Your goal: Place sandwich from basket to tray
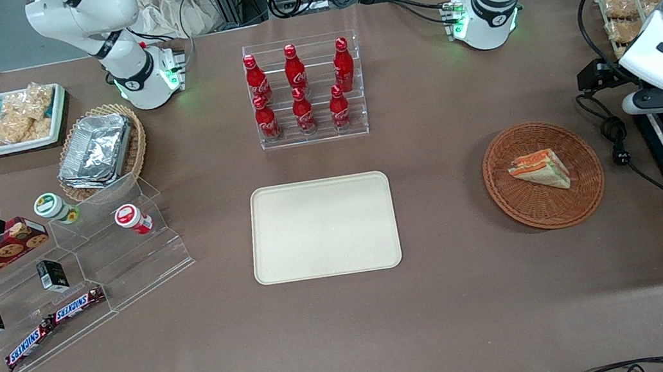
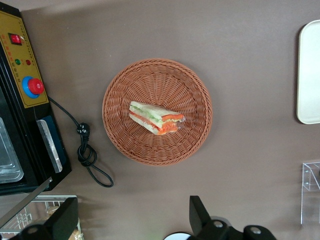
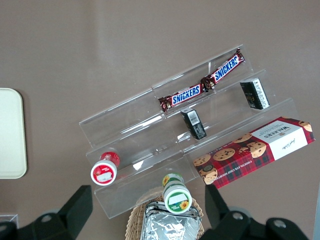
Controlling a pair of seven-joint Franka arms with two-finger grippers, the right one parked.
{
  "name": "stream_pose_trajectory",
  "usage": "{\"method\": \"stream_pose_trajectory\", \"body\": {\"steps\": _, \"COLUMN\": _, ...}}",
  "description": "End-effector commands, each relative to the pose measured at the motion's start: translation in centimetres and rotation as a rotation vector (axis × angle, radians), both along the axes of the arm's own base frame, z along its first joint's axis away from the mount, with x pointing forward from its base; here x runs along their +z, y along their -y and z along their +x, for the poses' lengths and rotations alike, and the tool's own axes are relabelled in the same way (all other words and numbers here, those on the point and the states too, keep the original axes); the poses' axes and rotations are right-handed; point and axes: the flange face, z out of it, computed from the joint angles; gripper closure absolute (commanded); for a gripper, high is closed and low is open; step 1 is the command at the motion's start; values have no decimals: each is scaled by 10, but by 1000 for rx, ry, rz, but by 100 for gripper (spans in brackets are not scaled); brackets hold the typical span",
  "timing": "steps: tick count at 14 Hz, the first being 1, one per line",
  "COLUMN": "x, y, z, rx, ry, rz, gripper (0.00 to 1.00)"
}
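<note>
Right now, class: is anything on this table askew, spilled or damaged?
Nothing stands out. The sandwich lies intact in the basket, the tray sits flat and bare, and the cola bottles stand upright in their rack. The gripper hangs open beside the basket.

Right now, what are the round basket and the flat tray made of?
The basket looks like woven wicker, reddish-brown: you can see strands ringing round the sandwich. The tray looks like smooth matte plastic or pressed fibre, cream; I can't tell which. The gripper hangs above the table beside the basket, fingers spread.
</note>
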Motion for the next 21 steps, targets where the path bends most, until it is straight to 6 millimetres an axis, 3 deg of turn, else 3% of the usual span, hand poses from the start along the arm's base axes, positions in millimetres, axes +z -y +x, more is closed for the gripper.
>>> {"method": "stream_pose_trajectory", "body": {"steps": 1, "x": 1, "y": -4, "z": 3, "rx": 1, "ry": -10, "rz": -4, "gripper": 0}}
{"method": "stream_pose_trajectory", "body": {"steps": 5, "x": -3, "y": -5, "z": 12, "rx": 76, "ry": -12, "rz": 0, "gripper": 0}}
{"method": "stream_pose_trajectory", "body": {"steps": 10, "x": -34, "y": -11, "z": 11, "rx": 814, "ry": 60, "rz": 23, "gripper": 0}}
{"method": "stream_pose_trajectory", "body": {"steps": 13, "x": -80, "y": -17, "z": 16, "rx": 1150, "ry": 119, "rz": 6, "gripper": 0}}
{"method": "stream_pose_trajectory", "body": {"steps": 15, "x": -126, "y": -29, "z": 13, "rx": 1354, "ry": 174, "rz": -25, "gripper": 0}}
{"method": "stream_pose_trajectory", "body": {"steps": 18, "x": -183, "y": -36, "z": -3, "rx": 1448, "ry": 210, "rz": -54, "gripper": 0}}
{"method": "stream_pose_trajectory", "body": {"steps": 21, "x": -224, "y": -46, "z": -7, "rx": 1539, "ry": 214, "rz": -68, "gripper": 0}}
